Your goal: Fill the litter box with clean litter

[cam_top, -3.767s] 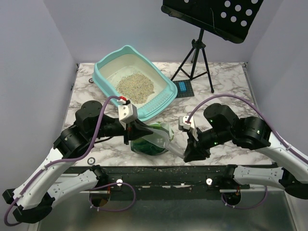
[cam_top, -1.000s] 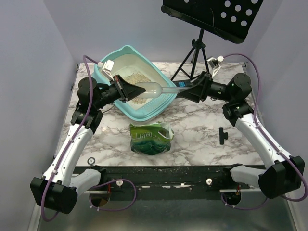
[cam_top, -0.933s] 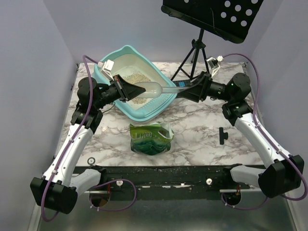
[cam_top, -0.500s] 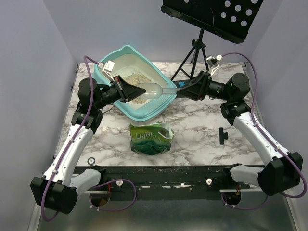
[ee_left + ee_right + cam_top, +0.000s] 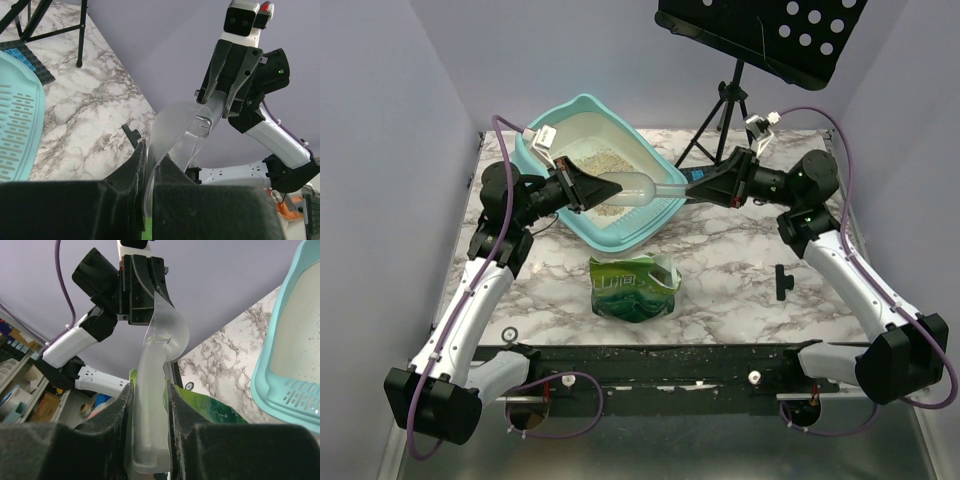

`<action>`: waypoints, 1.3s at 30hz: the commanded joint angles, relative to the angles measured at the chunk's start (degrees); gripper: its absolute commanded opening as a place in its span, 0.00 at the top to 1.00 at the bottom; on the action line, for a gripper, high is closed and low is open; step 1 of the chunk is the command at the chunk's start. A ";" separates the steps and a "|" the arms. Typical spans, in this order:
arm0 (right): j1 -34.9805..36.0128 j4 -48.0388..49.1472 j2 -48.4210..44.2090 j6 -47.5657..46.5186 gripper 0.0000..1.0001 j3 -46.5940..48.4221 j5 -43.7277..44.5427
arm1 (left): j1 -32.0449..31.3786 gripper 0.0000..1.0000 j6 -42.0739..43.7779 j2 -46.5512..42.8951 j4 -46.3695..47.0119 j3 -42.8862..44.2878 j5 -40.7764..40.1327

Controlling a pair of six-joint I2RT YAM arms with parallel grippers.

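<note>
Arms meet over the litter box (image 5: 620,236), both clamped on one clear scoop (image 5: 638,186).
Top view: the left gripper (image 5: 585,188) grips the scoop's bowl and the right gripper (image 5: 705,190) its handle, above the box's right side; clean litter (image 5: 601,160) lies piled inside, and a green bag (image 5: 633,288) sits nearer. Left wrist: jaws pinch the bowl's rim. Right wrist: jaws squeeze the handle, box at right.

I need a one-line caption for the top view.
The left gripper and right gripper hold a clear scoop over the litter box; a green bag lies nearby.
</note>
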 commanded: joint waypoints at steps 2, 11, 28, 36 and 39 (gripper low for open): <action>0.64 -7.58 -2.53 -8.00 0.99 2.52 2.45 | -0.04 0.88 3.23 -0.79 -0.70 1.46 0.33; 0.64 -24.45 -9.64 -17.23 0.99 5.07 7.80 | -0.31 0.21 10.80 -4.12 -1.07 2.43 6.64; 0.64 -75.52 -18.61 -39.83 0.99 20.54 23.27 | -18.40 0.08 58.08 -10.73 -43.06 12.27 -5.29; 0.64 -80.10 -22.74 -41.50 0.99 19.93 24.07 | -26.40 0.01 64.94 -8.62 -49.66 12.89 -23.66; 0.64 -81.42 -23.54 -41.59 0.99 20.36 23.72 | -28.69 0.01 66.17 -7.30 -50.98 12.54 -27.52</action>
